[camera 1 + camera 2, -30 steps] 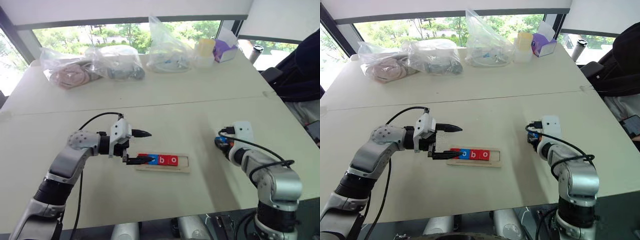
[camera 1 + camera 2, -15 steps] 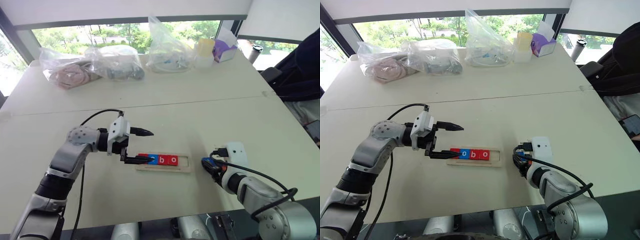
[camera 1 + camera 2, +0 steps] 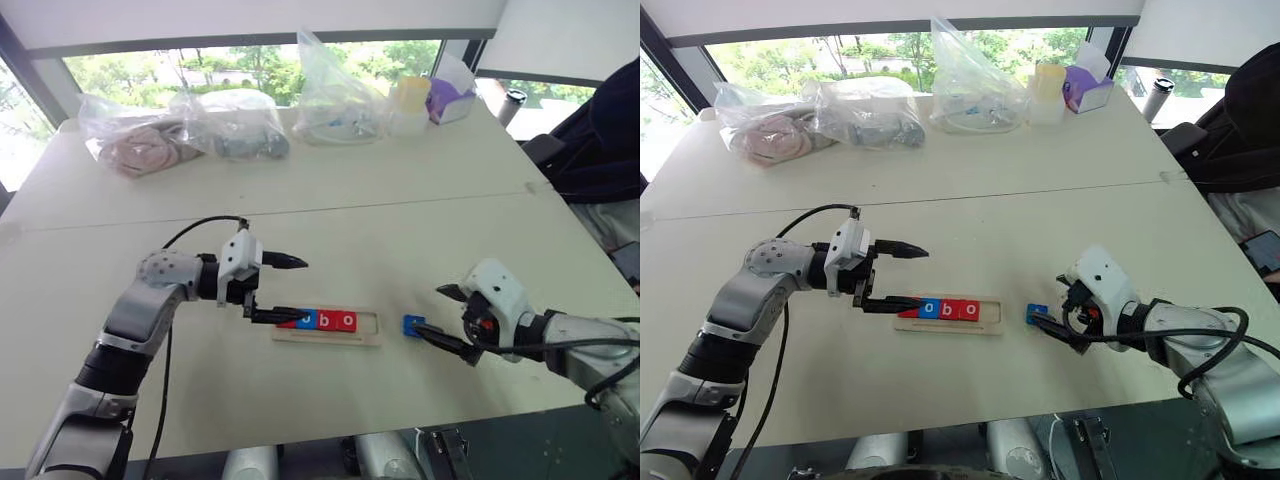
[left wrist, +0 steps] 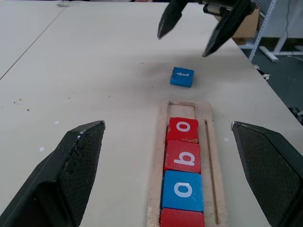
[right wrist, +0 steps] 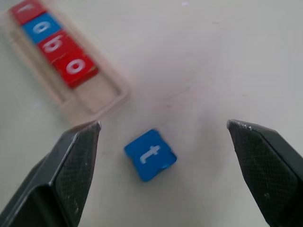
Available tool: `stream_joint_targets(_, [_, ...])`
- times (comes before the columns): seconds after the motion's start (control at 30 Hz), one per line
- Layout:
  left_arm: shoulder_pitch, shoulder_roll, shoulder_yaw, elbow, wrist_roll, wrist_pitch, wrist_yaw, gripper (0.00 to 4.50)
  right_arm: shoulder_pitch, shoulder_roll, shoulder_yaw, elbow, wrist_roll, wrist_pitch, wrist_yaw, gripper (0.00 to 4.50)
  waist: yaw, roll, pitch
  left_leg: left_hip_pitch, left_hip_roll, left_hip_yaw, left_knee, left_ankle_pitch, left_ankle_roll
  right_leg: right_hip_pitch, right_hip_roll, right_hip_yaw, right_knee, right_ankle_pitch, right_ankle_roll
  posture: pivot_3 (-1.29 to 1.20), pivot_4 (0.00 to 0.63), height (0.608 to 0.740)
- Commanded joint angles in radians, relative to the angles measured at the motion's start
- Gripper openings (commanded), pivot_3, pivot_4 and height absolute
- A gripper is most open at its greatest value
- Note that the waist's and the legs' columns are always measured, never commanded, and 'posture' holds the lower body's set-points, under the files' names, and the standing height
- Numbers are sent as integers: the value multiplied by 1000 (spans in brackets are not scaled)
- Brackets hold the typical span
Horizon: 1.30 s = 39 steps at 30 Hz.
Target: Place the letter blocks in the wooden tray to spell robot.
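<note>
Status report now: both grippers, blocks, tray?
Both grippers open, empty. Four blocks in wooden tray, last slot free. Blue t block on table beside tray. Nothing in the way.

The tray (image 3: 946, 318) is lying on the counter (image 3: 970, 230), holding a red, a blue and two red blocks (image 3: 944, 309), its right end bare. A blue block (image 3: 1037, 313) is sitting just right of it. The right claw (image 3: 1064, 310) is gaping beside that block; the left claw (image 3: 898, 275) is gaping over the tray's left end.
</note>
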Motion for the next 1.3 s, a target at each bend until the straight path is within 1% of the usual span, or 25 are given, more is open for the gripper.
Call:
stream_joint_targets(0.03, [-1, 0, 14, -39, 0, -8, 21, 4500, 4, -42, 52, 124, -59, -239, 106, 4405, 0, 0, 0, 0, 0, 0, 0, 0, 0, 0, 0, 0, 0, 0, 0, 0, 150, 740])
stream_joint_targets(0.13, [15, 4, 13, -60, -3, -3, 33, 4500, -16, -59, 101, 216, -95, -352, 149, 4405, 1, 0, 0, 0, 0, 0, 1, 0, 0, 0, 0, 0, 1, 0, 0, 0, 150, 740])
stream_joint_targets(0.37, [31, 13, 17, -84, -9, 12, 42, 4500, -89, -22, 194, 384, -142, -461, 169, 4405, 3, 0, 0, 1, 0, 0, 1, 0, 0, 1, 0, 0, 1, 0, 0, 0, 150, 740])
stream_joint_targets(0.4, [31, 12, 15, -86, -10, 13, 44, 4500, -95, -19, 207, 401, -151, -475, 169, 4177, 3, 0, 0, 1, 0, 0, 1, 0, 0, 1, 0, 0, 1, 0, 0, 0, 150, 740])
stream_joint_targets(0.47, [30, 12, 13, -89, -11, 16, 47, 4500, -102, -17, 220, 422, -162, -496, 171, 3492, 3, 0, 0, 1, 0, 0, 2, 0, 0, 1, 0, 0, 1, 0, 0, 0, 150, 740])
stream_joint_targets(0.53, [30, 13, 13, -89, -12, 17, 49, 4500, -107, -20, 224, 423, -167, -510, 171, 2580, 3, 0, 0, 1, 0, 0, 1, 0, 0, 1, 0, 0, 1, 0, 0, 0, 150, 740])
stream_joint_targets(0.6, [32, 15, 14, -90, -13, 18, 50, 4500, -117, -24, 218, 406, -167, -512, 165, 1407, 2, 0, 0, 1, 0, 0, 1, 0, 0, 1, 0, 0, 1, 0, 0, 0, 150, 740])
stream_joint_targets(0.63, [32, 16, 14, -91, -13, 18, 51, 4500, -123, -26, 215, 391, -165, -507, 161, 1119, 2, 0, 0, 2, 0, 0, 1, 0, 0, 1, 0, 0, 1, 0, 0, 0, 150, 740])
stream_joint_targets(0.73, [34, 17, 15, -92, -13, 19, 52, 4500, -152, -22, 214, 306, -130, -450, 152, 1136, 2, 0, 0, 2, 0, 0, 1, 0, 0, 1, 0, 0, 2, 0, 0, 0, 150, 740])
stream_joint_targets(0.93, [34, 14, 15, -93, -12, 20, 54, 4500, -203, -15, 305, 172, -139, -379, 152, 1136, 3, 0, 0, 2, 0, 0, 2, 0, 0, 1, 0, 0, 2, 0, 0, 0, 150, 740])
stream_joint_targets(1.07, [36, 15, 15, -96, -12, 20, 55, 4500, -242, -6, 368, 173, -166, -367, 150, 1136, 4, 0, 0, 1, 0, 0, 2, 0, 0, 1, 0, 0, 2, 0, 0, 0, 150, 740])
stream_joint_targets(1.17, [42, 19, 19, -103, -14, 23, 56, 4500, -278, 3, 425, 220, -205, -391, 154, 1136, 3, 0, 0, 1, 0, 0, 2, 0, 0, 1, 0, 0, 2, 0, 0, 0, 150, 740])
stream_joint_targets(1.3, [53, 23, 23, -118, -17, 28, 62, 4500, -298, 14, 447, 255, -217, -399, 158, 1136, 3, 0, 0, 1, 0, 0, 2, 0, 0, 1, 0, 0, 2, 0, 0, 0, 150, 740])
